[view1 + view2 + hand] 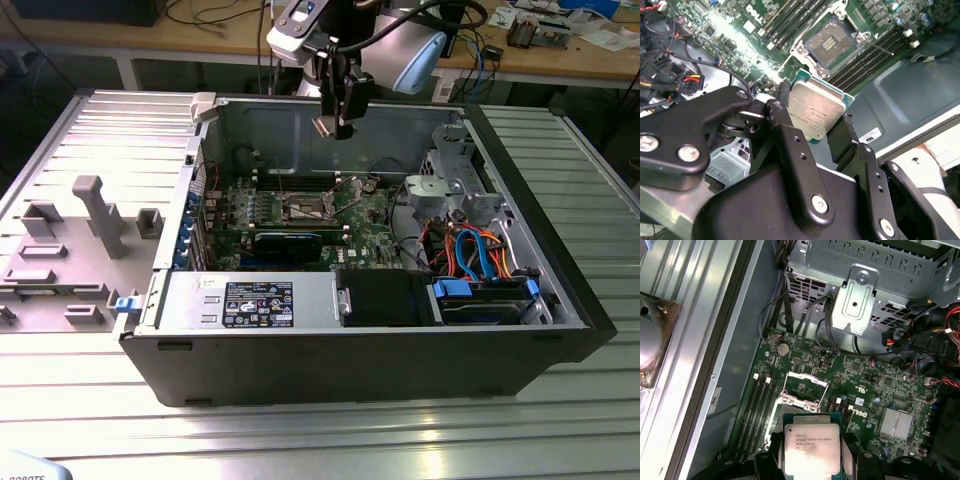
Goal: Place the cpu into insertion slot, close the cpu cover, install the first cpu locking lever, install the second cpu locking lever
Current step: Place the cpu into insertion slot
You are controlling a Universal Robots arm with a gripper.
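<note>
Ribbed grey metal forms the table (300, 440) under the open black computer case (350, 370). In the exterior view, the insertion slot (306, 208) sits on the green circuit board (365, 215). A silvery drive cage (450, 185) stands at its 3 o'clock, with orange and blue cables (470, 250) below that. A long black card with a green stripe (290, 243) lies at 6 o'clock. A grey moulded fixture (70, 250) rests outside the case at 9 o'clock.

The gripper (335, 125) hangs at 12 o'clock, well apart from the board. In the second wrist view, long dark memory slots (867, 52) flank the socket, whose dark centre lies exposed inside its silvery rim.

The gripper grasps the cpu (817, 112), its black fingers (785, 125) pinching two opposite edges. The chip is flat and square, with a dull silver-grey lid bearing fine print and a green border around it.
</note>
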